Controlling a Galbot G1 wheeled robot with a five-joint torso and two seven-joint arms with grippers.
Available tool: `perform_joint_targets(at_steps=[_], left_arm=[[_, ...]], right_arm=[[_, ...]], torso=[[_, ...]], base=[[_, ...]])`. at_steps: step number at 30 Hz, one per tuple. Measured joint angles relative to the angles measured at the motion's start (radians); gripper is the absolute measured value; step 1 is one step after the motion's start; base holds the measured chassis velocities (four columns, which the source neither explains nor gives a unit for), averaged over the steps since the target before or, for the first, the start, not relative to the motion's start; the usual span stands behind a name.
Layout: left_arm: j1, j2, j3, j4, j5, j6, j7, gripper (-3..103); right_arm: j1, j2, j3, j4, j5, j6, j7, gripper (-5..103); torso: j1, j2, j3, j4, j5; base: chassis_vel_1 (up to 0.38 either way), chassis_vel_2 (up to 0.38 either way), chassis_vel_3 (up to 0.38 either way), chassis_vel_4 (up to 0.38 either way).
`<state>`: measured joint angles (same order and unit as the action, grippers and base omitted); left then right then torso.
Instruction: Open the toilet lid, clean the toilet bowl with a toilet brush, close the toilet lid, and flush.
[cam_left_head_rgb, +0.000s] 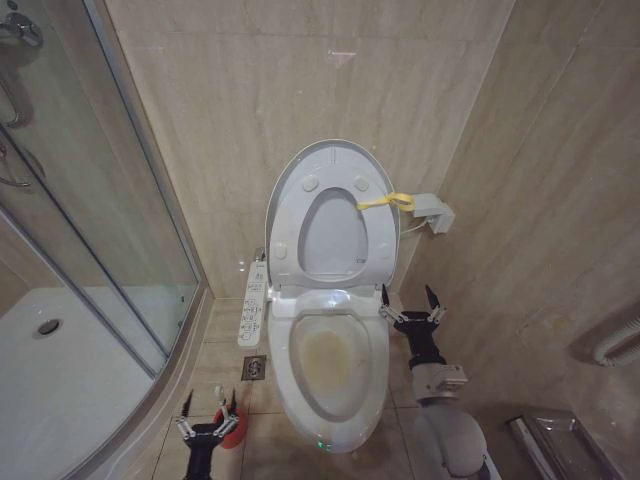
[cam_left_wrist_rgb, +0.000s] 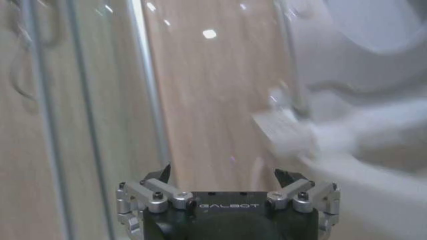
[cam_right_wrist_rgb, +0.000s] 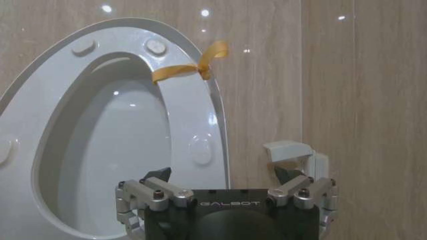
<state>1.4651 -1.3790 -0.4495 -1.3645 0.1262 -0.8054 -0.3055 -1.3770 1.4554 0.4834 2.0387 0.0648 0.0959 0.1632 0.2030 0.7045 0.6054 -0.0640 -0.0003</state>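
The toilet lid (cam_left_head_rgb: 333, 235) (cam_right_wrist_rgb: 113, 150) stands upright against the wall, with the seat ring (cam_left_head_rgb: 290, 200) raised in front of it. A yellow strap (cam_left_head_rgb: 385, 202) (cam_right_wrist_rgb: 190, 70) is tied at its edge. Below it the toilet bowl (cam_left_head_rgb: 335, 360) lies uncovered, with a yellowish stain inside. My right gripper (cam_left_head_rgb: 408, 297) (cam_right_wrist_rgb: 222, 174) is open and empty, just right of the bowl's rear and pointing at the lid. At the floor left of the bowl my left gripper (cam_left_head_rgb: 210, 405) (cam_left_wrist_rgb: 224, 174) is open, directly in front of the toilet brush's red holder (cam_left_head_rgb: 234, 430). The toilet brush stands in it, its white handle sticking up.
A curved glass shower door (cam_left_head_rgb: 100, 200) and white shower tray (cam_left_head_rgb: 60, 370) fill the left side. A control panel (cam_left_head_rgb: 253, 303) juts from the toilet's left, above a floor drain (cam_left_head_rgb: 253, 368). A white wall box (cam_left_head_rgb: 433, 212) hangs right of the lid. A metal fixture (cam_left_head_rgb: 560, 440) lies at lower right.
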Motion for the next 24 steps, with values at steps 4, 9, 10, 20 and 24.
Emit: perform_joint_targets(at_steps=[4, 9, 10, 20, 24], left_arm=[[0.094, 0.027, -0.067, -0.284, -0.073, 0.136, -0.009, 100], [0.171, 0.039, -0.084, -0.516, -0.141, 0.263, -0.005, 100], [0.191, 0.041, -0.084, -0.573, -0.162, 0.303, -0.005, 100], [0.255, 0.023, -0.09, -0.788, -0.228, 0.509, 0.062, 100], [0.245, -0.001, -0.082, -0.771, -0.238, 0.53, 0.047, 100]], right_arm=[[0.0, 0.0, 0.0, 0.0, 0.0, 0.0, 0.0, 100], [0.0, 0.0, 0.0, 0.0, 0.0, 0.0, 0.0, 100], [0.0, 0.0, 0.0, 0.0, 0.0, 0.0, 0.0, 100], [0.0, 0.0, 0.0, 0.0, 0.0, 0.0, 0.0, 100], [0.0, 0.0, 0.0, 0.0, 0.0, 0.0, 0.0, 100]], torso=[[0.0, 0.0, 0.0, -0.0001, 0.0003], [0.0, 0.0, 0.0, -0.0002, 0.0003], [0.0, 0.0, 0.0, 0.0, 0.0004], [0.0, 0.0, 0.0, -0.0001, 0.0004], [0.0, 0.0, 0.0, 0.0, 0.0002]], base=[[0.0, 0.0, 0.0, 0.0], [0.0, 0.0, 0.0, 0.0], [0.0, 0.0, 0.0, 0.0], [0.0, 0.0, 0.0, 0.0], [0.0, 0.0, 0.0, 0.0]])
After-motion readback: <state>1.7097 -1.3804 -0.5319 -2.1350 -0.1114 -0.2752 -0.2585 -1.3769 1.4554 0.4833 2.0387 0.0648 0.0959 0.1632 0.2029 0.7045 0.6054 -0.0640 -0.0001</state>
